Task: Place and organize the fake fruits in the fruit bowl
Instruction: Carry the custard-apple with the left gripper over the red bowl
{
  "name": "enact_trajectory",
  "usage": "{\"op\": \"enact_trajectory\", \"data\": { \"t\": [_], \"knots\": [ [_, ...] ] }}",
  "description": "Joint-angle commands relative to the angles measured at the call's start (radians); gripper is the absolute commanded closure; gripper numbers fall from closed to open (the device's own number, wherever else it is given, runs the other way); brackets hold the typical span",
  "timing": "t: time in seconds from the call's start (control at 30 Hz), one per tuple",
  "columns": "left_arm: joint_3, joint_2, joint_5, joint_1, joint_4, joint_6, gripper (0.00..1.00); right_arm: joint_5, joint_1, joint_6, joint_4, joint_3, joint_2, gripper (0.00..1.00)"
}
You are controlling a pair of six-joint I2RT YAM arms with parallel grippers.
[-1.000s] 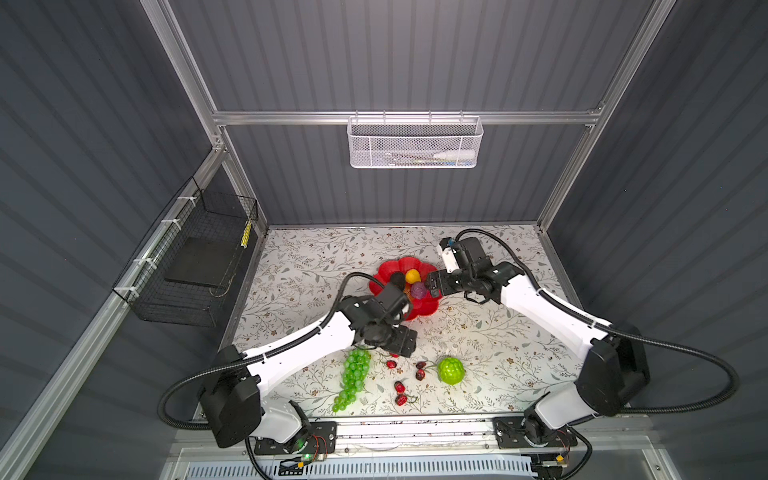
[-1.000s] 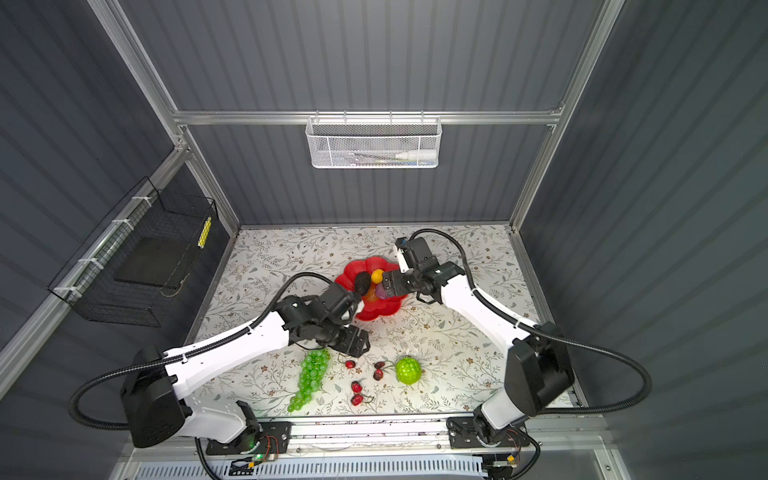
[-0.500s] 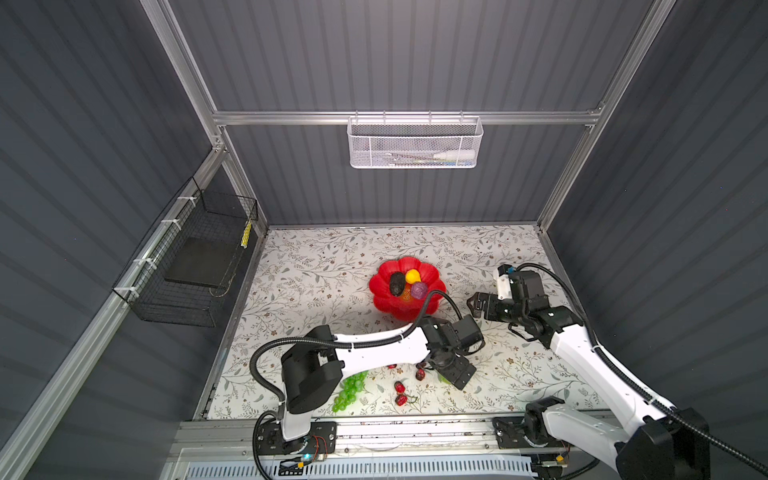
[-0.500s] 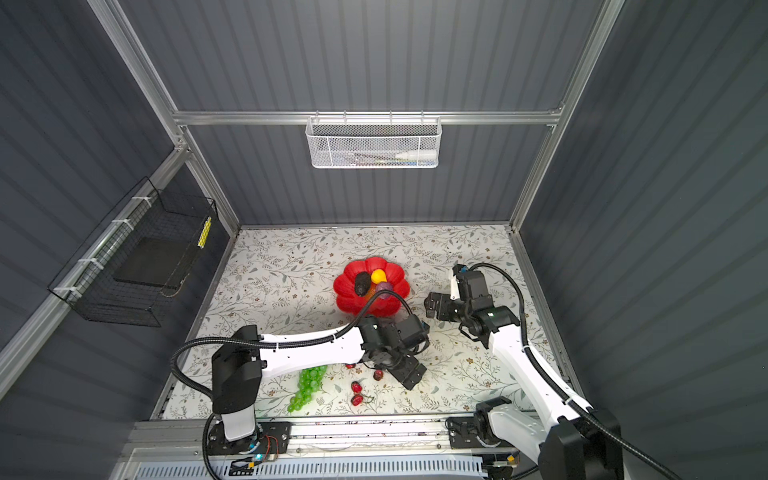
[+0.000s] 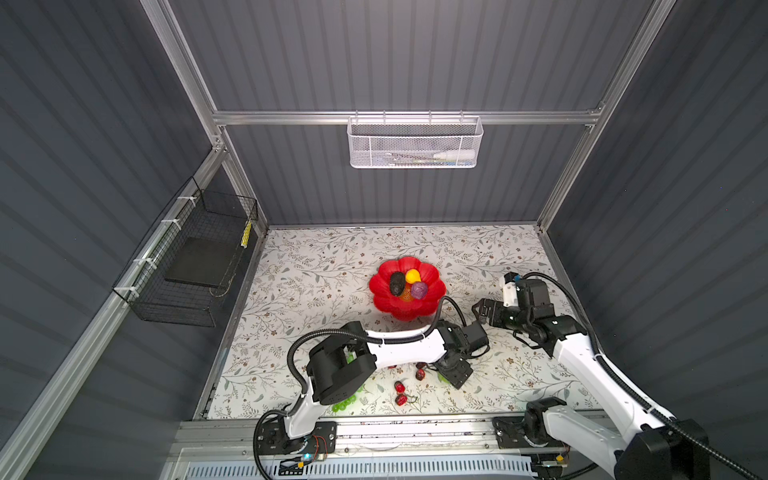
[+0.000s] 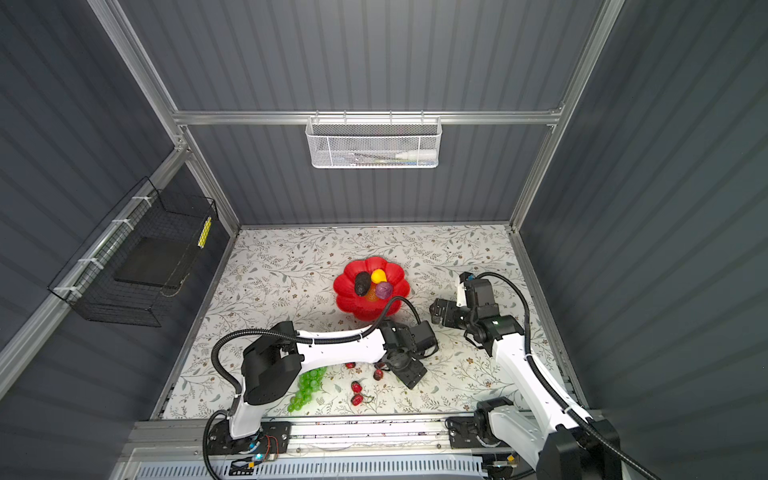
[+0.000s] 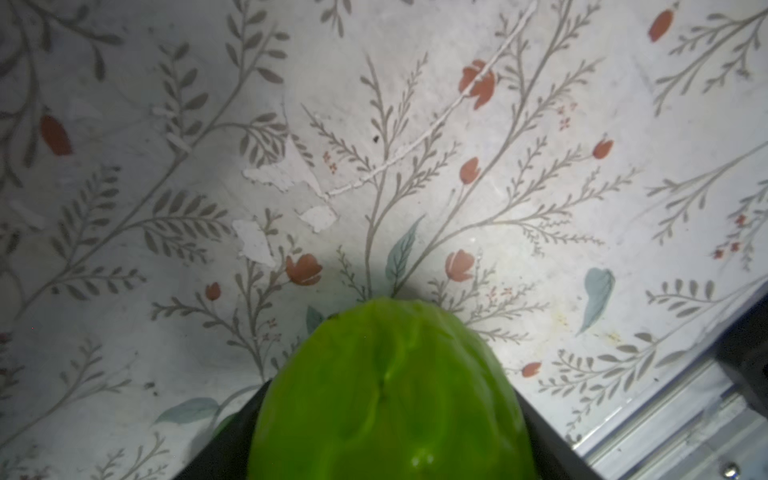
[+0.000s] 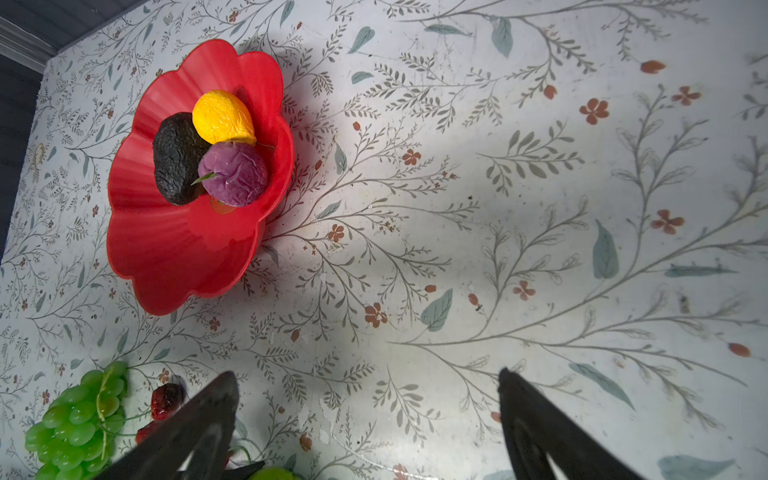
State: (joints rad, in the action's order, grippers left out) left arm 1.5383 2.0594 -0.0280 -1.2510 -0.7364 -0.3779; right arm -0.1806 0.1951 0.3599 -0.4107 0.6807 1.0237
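Green, the bumpy ball (image 7: 386,395) rests on the floral surface (image 7: 415,124), clasped by the left claw (image 5: 456,374) with a finger against each flank, nearer than the red fruit bowl (image 5: 405,312). Right claw (image 8: 369,372) hangs released and empty, right of the bowl, well apart from the ball.

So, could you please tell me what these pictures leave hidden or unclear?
bumpy green ball: cut off by the left wrist view's edge; under the left gripper in both top views; grip unclear.
grape bunch: partly behind the left arm in both top views.
white mesh basket: contents too small.
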Motion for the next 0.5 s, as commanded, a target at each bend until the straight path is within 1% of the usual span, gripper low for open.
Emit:
{"op": "enact_trajectory", "data": {
  "t": [0.0, 0.1, 0.13, 0.23, 0.33, 0.47],
  "knots": [
    [0.011, -0.008, -0.007, 0.002, -0.016, 0.007, 0.37, -0.022, -0.006, 0.008, 0.016, -0.010, 0.003, 0.03],
    [-0.005, -0.045, -0.004, 0.004, 0.003, 0.007, 0.51, -0.023, -0.006, 0.008, 0.017, -0.008, 0.007, 0.03],
    [-0.012, -0.059, -0.006, 0.004, 0.011, 0.007, 0.52, -0.028, -0.006, 0.010, 0.045, -0.008, 0.009, 0.03],
    [-0.039, -0.110, -0.001, 0.009, 0.046, 0.003, 0.55, -0.036, -0.008, 0.013, 0.050, -0.005, 0.019, 0.03],
    [-0.064, -0.176, 0.027, 0.038, 0.062, -0.015, 0.56, -0.039, -0.008, 0.013, 0.050, -0.003, 0.020, 0.03],
    [-0.094, -0.298, 0.046, 0.132, 0.039, -0.029, 0.58, -0.041, -0.007, 0.010, 0.051, -0.003, 0.007, 0.03]
  ]
}}
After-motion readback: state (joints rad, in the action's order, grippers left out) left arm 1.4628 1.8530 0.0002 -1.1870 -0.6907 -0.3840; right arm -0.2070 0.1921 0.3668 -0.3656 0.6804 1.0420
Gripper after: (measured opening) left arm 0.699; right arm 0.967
